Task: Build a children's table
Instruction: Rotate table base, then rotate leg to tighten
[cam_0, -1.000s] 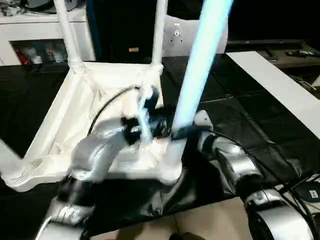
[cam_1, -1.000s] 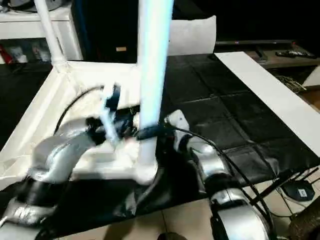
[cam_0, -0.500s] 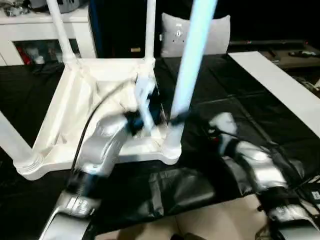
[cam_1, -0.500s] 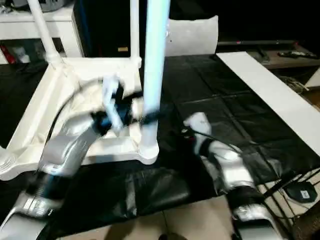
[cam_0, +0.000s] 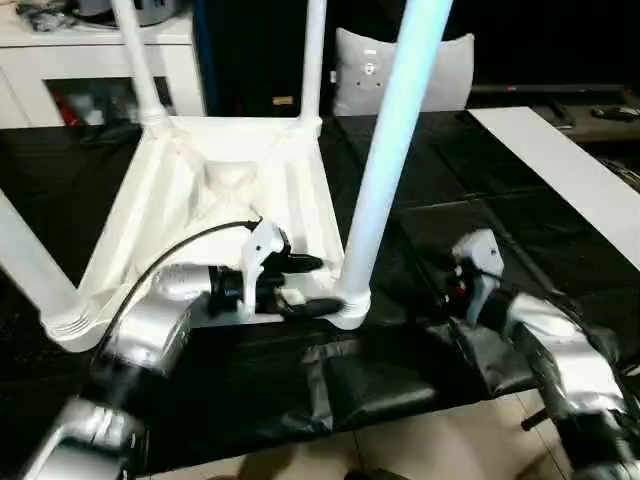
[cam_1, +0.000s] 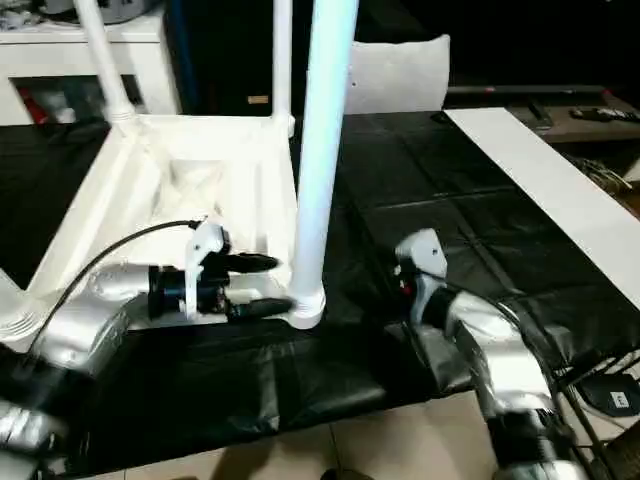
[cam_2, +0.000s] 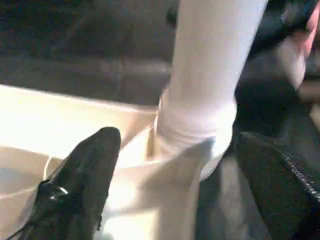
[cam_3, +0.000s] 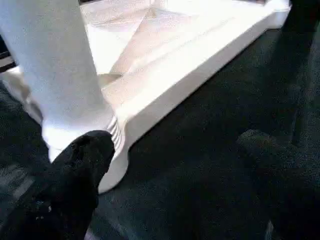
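The table (cam_0: 225, 190) is lying upside down on the black mat (cam_0: 420, 220), ribbed underside up. Four legs are standing in the corner sockets: two far ones (cam_0: 137, 60) and (cam_0: 313, 60), a near-left one (cam_0: 25, 265), and the near-right leg (cam_0: 390, 150), whose flared end is sitting in its socket (cam_0: 350, 303).

Change over the last second: both arms were close around the near-right leg; now only the right is clear of it. My left gripper (cam_0: 318, 285) is lying low and level, pointing at the foot of that leg, its fingers (cam_2: 82, 175) spread on either side of the socket, close to it but gripping nothing. My right gripper (cam_3: 170, 170) is pulling back onto the mat, well to the right of the leg, fingers wide apart and empty; its wrist view is looking at the leg's foot from the outside.

Judgement: the leg is standing unsupported, so the fourth leg is probably seated. Whether it is pressed fully home I cannot tell. If it is, assembly is nearly complete; remaining step would be turning the table upright.
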